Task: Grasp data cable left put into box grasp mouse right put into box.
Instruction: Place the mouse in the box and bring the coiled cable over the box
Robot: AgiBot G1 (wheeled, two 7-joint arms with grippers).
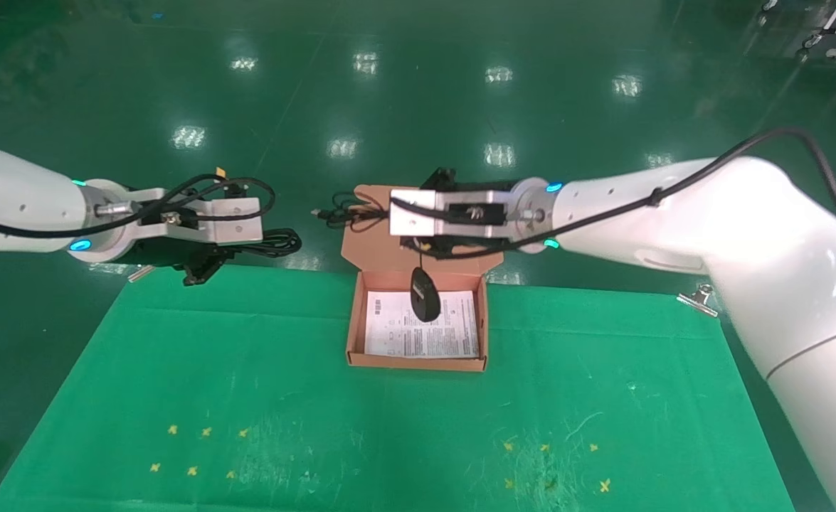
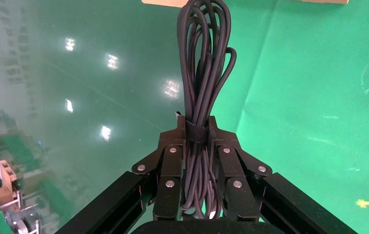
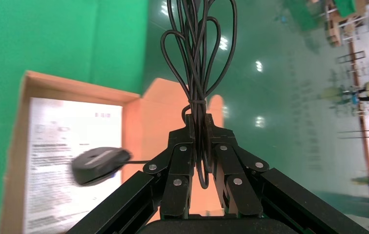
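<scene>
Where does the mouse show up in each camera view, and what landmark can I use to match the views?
Head view: the mouse dangles on its cord below the right gripper, above the white sheet in the open box.
Left wrist view: the mouse is not in it; only the data cable in the left gripper and an edge of the box.
Right wrist view: the mouse hangs over the sheet, beside the gripper.
Shared landmark: the box.

Box [image 1: 418, 364] is lying open on desk [image 1: 247, 398]; raised lid [image 1: 371, 235] is walling off its far side. Mouse [image 1: 425, 294], dangling from right hand [image 1: 418, 245], is occupying space above box. Left hand [image 1: 200, 274] is hanging clear, beside box.
</scene>
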